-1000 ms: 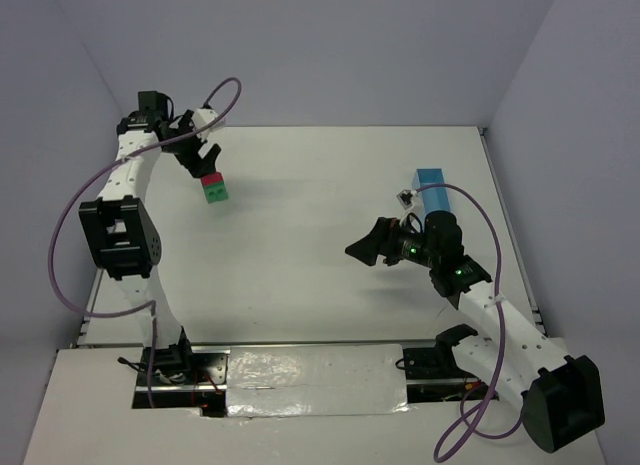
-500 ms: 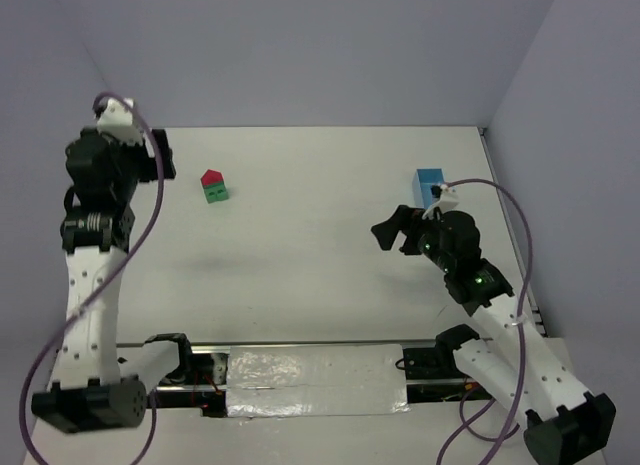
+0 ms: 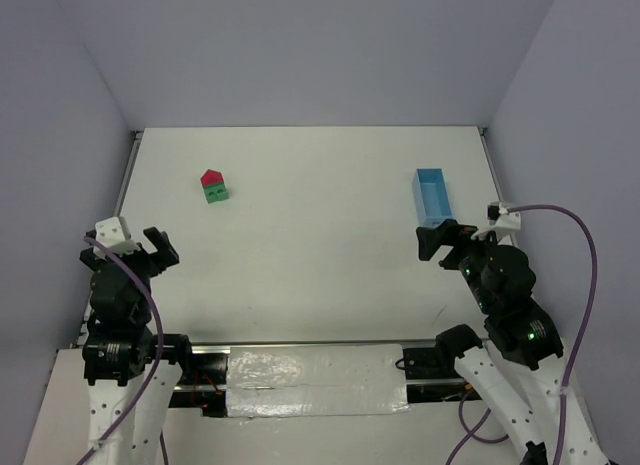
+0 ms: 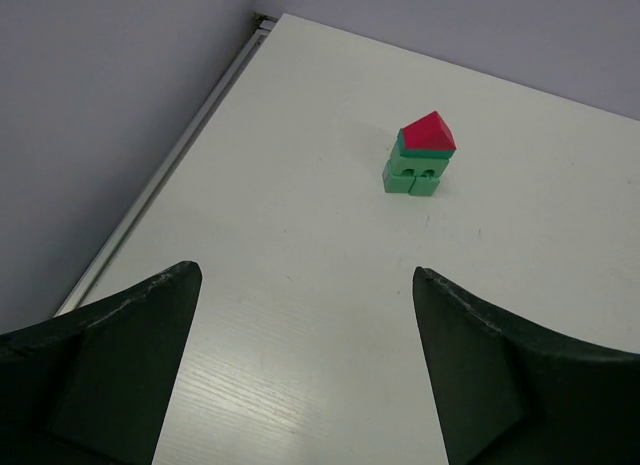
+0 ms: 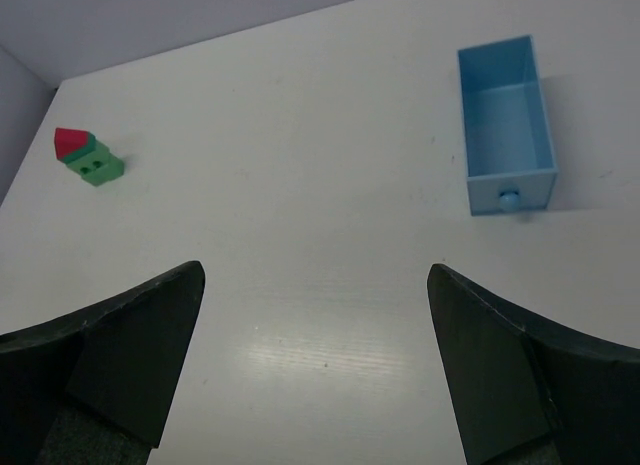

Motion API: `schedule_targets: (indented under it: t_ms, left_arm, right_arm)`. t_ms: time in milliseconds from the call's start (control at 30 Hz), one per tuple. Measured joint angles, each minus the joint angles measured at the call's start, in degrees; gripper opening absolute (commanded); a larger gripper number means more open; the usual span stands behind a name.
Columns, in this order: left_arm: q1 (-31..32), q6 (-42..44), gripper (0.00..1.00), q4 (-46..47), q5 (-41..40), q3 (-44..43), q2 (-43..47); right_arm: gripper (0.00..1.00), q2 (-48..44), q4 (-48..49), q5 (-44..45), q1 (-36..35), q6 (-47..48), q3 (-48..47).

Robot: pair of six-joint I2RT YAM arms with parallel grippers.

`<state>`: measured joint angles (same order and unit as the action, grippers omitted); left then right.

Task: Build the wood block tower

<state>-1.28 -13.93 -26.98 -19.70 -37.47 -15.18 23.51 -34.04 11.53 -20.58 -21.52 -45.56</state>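
You look at a white table closed in by pale lilac walls. On its far-left part stands the wood block tower, upright. It has small green wooden blocks below and one small red triangular roof-shaped block on the top. In the left wrist view the lowest layer seems to be two green pieces side by side. The tower's long axis goes straight up, and the red point looks to the ceiling.

Well apart from it, on the far-right part, lies a light-blue oblong tray. Its long side runs from near to far, and a little knob sits on the near short wall. Inside it you see only its own blue floor.

The left gripper hangs near the left base with its jaws wide apart, holding no block. The right gripper is just before the tray's near end, and its jaws are also spread wide, gripping no block.
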Motion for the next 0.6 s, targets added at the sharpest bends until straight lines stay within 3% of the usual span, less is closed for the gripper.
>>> schedule_targets:
  t_ms: [200,600]
  left_arm:
    - [2.5,-1.5,1.0,-0.3,-1.3,0.0,0.8]
    - [5.1,-1.5,1.0,-0.4,-2.2,0.4,2.3]
  right_arm:
    - [1.0,-4.6,-2.5,2.1,0.0,1.3,-0.6]
    - [1.0,-4.0,-3.4,3.7,-0.1,1.3,-0.6]
